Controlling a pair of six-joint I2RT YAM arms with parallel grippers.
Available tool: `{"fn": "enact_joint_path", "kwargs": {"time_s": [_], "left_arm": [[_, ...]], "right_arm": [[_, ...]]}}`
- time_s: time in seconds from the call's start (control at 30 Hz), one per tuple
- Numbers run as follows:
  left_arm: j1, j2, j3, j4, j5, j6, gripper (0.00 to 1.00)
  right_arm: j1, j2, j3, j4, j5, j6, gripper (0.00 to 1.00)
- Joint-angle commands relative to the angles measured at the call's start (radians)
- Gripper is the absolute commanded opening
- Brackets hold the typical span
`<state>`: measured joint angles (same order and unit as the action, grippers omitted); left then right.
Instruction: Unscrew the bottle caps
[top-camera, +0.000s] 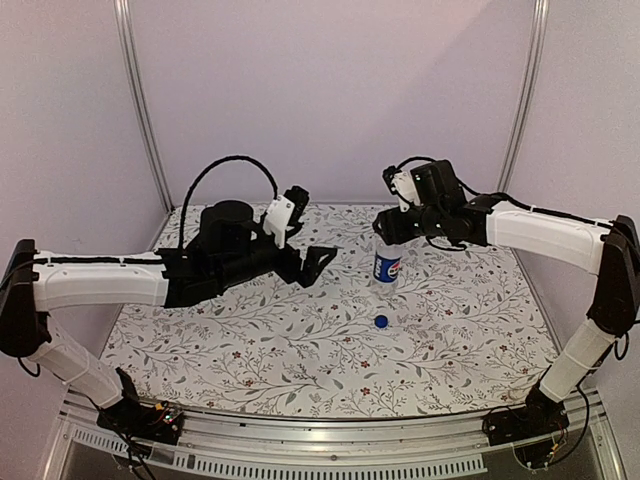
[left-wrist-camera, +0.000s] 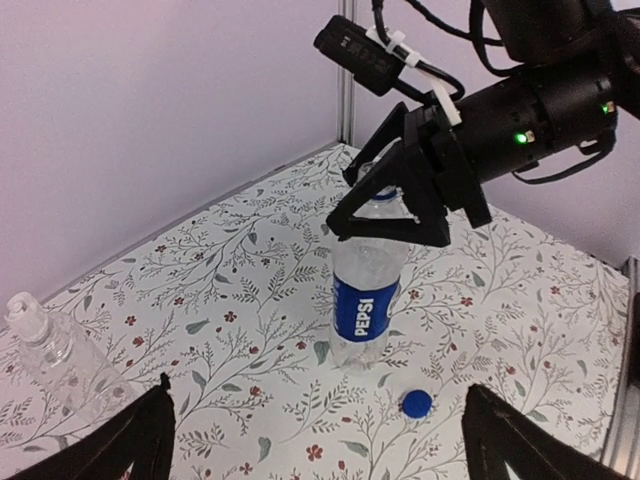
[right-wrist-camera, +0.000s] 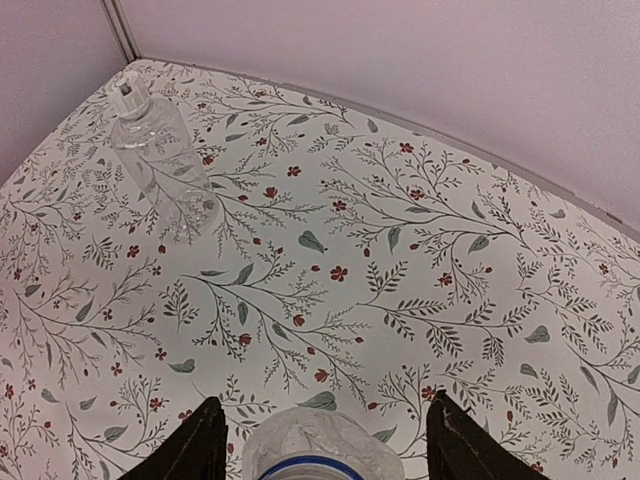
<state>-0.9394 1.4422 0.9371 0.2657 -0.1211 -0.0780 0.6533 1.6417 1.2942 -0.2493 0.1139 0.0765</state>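
A floral-patterned counter (top-camera: 300, 350) fills the middle of the overhead view, and the left arm (top-camera: 100, 280) and the right arm (top-camera: 545, 232) are reached in over it from the two sides.

The Pepsi bottle (left-wrist-camera: 365, 300) is stood upright right of centre in the overhead view, with its blue label turned to the left wrist camera. The plain bottle (right-wrist-camera: 165, 165) is seen at the upper left of the right wrist view and at the lower left of the left wrist view. It appears upright and is set well apart from the Pepsi bottle.

The right gripper (left-wrist-camera: 388, 215) is held over the top of the Pepsi bottle, its jaws parted on either side of the neck. In the right wrist view its fingers (right-wrist-camera: 200, 445) are seen at the bottom edge with bare counter showing between each one and the bottle's shoulder, so nothing is gripped. The left gripper (top-camera: 315, 263) is spread wide left of centre in the overhead view, held above the counter, and nothing is held or touched by it.

The blue cap (left-wrist-camera: 417, 403) is off its bottle and lies on the counter just below the Pepsi bottle in the frame, apart from it. The white cap (right-wrist-camera: 129, 92) is seated on the plain bottle's neck.
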Motion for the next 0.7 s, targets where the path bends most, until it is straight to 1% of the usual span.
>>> {"fn": "enact_joint_path", "kwargs": {"time_s": [0.0, 0.13, 0.23, 0.3, 0.5, 0.57, 0.67], "left_arm": [[0.043, 0.011, 0.039, -0.023, 0.005, -0.032, 1.0], [0.097, 0.023, 0.073, -0.067, 0.029, -0.068, 0.99], [0.141, 0.037, 0.114, -0.109, 0.025, -0.08, 0.99], [0.163, 0.056, 0.149, -0.146, 0.005, -0.077, 0.99], [0.226, 0.136, 0.259, -0.255, -0.068, -0.075, 0.99], [0.252, 0.173, 0.311, -0.325, -0.085, -0.079, 0.96], [0.284, 0.223, 0.371, -0.366, -0.117, -0.069, 0.94]], "right_arm": [[-0.004, -0.048, 0.02, -0.025, -0.008, -0.004, 0.71], [-0.002, -0.076, 0.044, -0.039, -0.03, -0.009, 0.87], [-0.003, -0.103, 0.058, -0.048, -0.05, -0.009, 0.93], [-0.002, -0.135, 0.06, -0.048, -0.067, -0.008, 0.95], [0.004, -0.205, 0.057, -0.051, -0.096, -0.004, 0.96], [0.009, -0.217, 0.057, -0.053, -0.097, -0.007, 0.96], [0.012, -0.235, 0.049, -0.051, -0.098, -0.012, 0.96]]}}
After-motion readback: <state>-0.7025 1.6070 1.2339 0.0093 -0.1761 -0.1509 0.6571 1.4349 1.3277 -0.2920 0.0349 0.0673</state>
